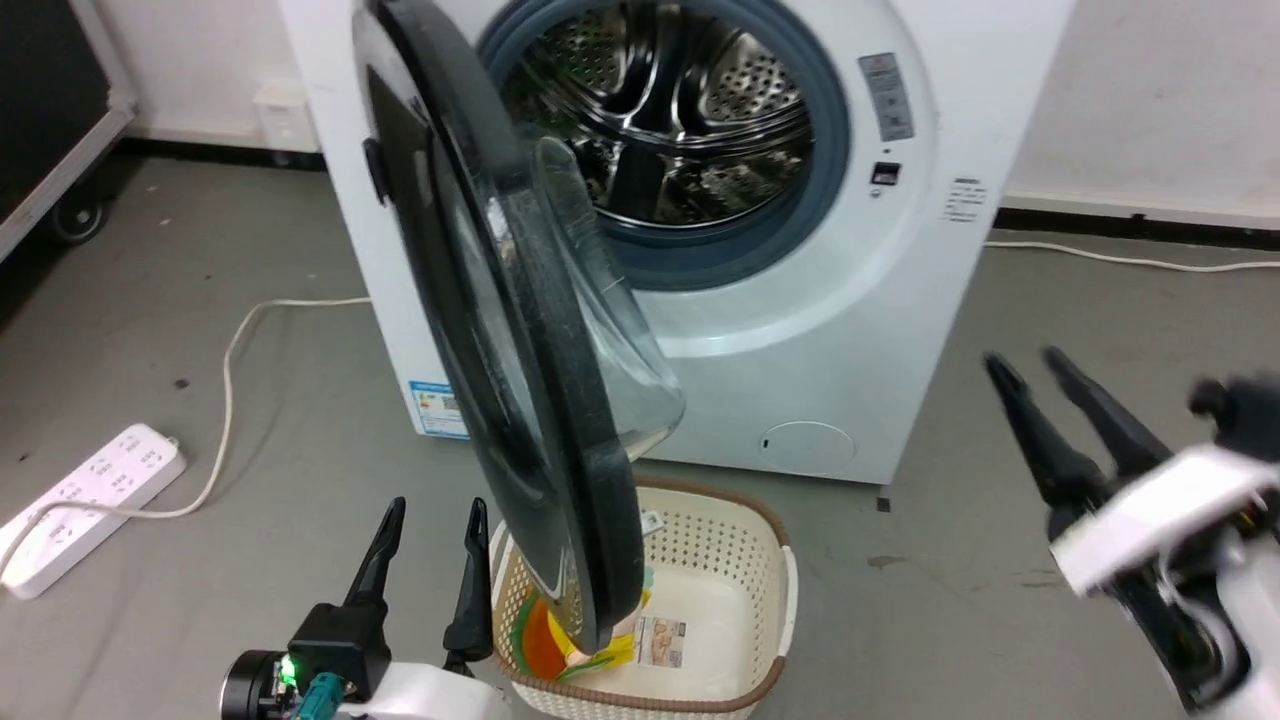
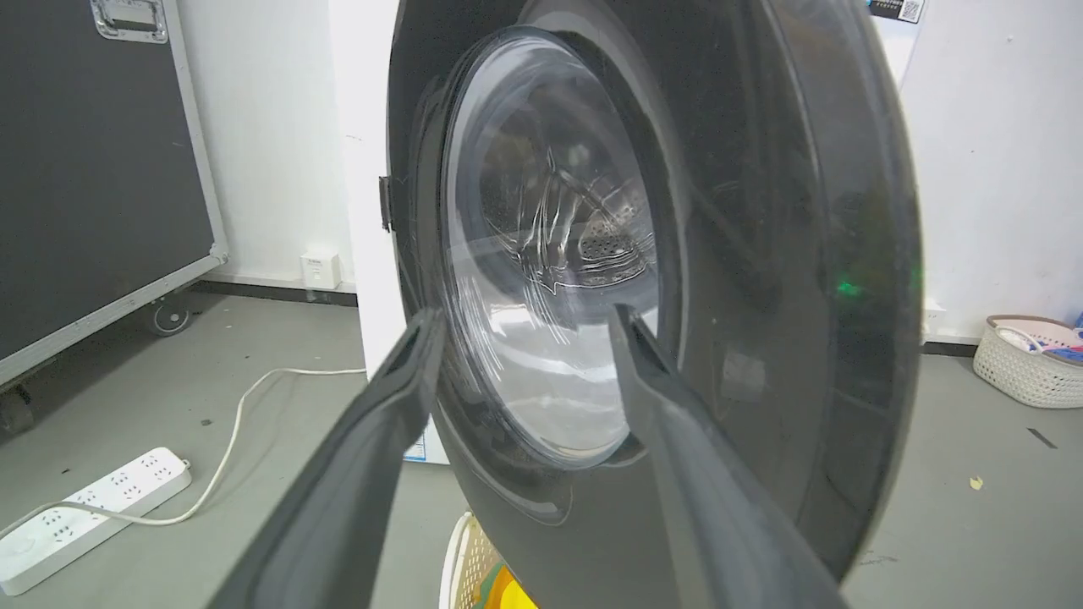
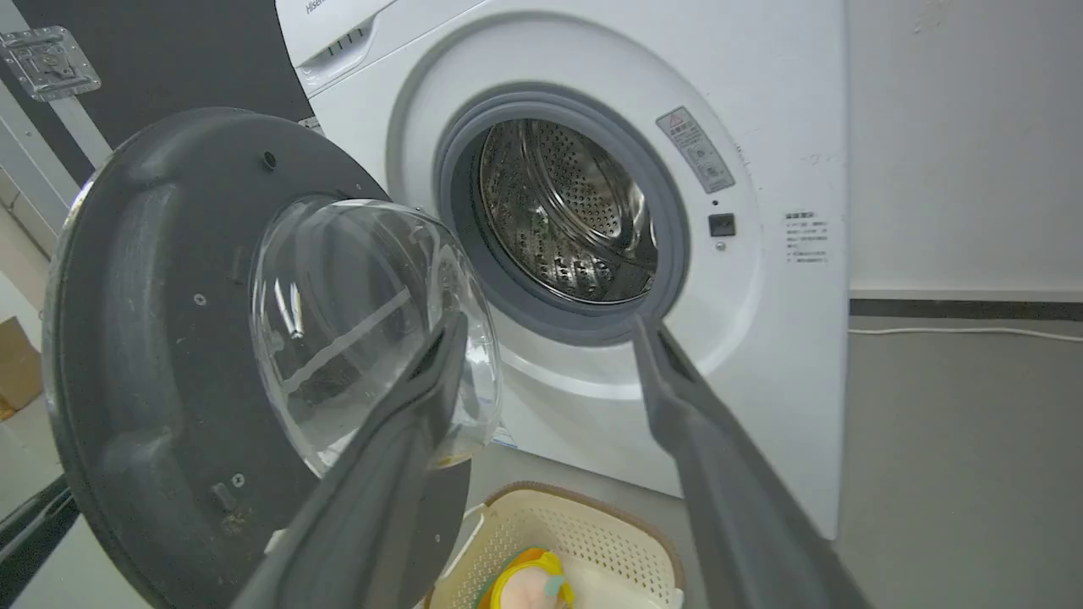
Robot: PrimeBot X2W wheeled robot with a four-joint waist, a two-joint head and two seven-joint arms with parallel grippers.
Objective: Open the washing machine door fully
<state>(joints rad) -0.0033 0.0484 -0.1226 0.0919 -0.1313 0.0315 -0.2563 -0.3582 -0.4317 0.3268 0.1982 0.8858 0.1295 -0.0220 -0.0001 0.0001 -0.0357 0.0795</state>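
The washing machine door [image 1: 480, 330] juts over the basket [image 1: 720, 535]; floor [image 1: 950, 560] rightward seems open.

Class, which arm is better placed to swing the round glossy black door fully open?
Probably left: the left gripper, open, sits close beside the lower rim of the round glossy black door; the right gripper stands well apart.

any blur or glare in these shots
Head view: the right gripper is motion-blurred, the washing machine sharp. Left wrist view: pale reflections wash over the washing machine door, plus a green glint. Right wrist view: crisp.
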